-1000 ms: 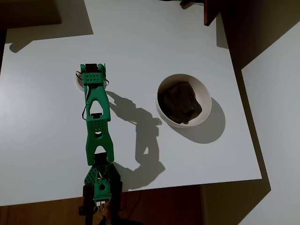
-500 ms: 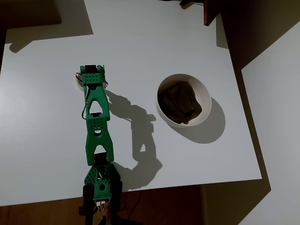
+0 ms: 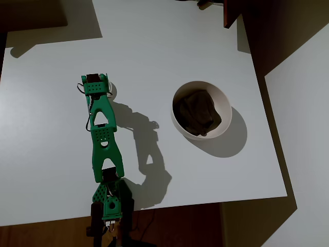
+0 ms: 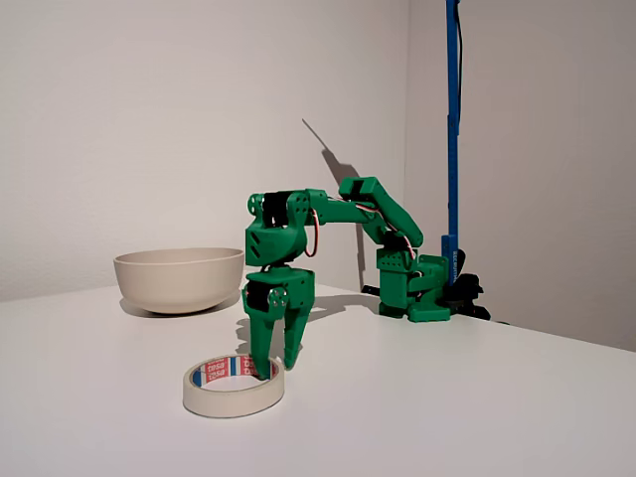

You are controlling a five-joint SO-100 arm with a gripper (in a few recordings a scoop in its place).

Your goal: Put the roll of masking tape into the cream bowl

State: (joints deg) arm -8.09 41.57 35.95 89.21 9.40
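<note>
The roll of masking tape lies flat on the white table, a cream ring with a red-blue inner label. My green gripper points straight down at it, open by a narrow gap. One finger reaches inside the ring's hole and the other hangs just outside its wall. In the overhead view the gripper covers most of the tape, which shows as a pale sliver on its right. The cream bowl stands well to the right with a dark olive-brown cloth inside. In the fixed view the bowl sits behind and left of the gripper.
The arm's base is at the near table edge. A blue pole rises behind the base in the fixed view. A dark wooden piece juts over the table's far right corner. The white tabletop lies bare between tape and bowl.
The arm has swung slightly left in the overhead view. The tape's visible sliver was on the gripper's left and is now on its right. The bowl has stayed put.
</note>
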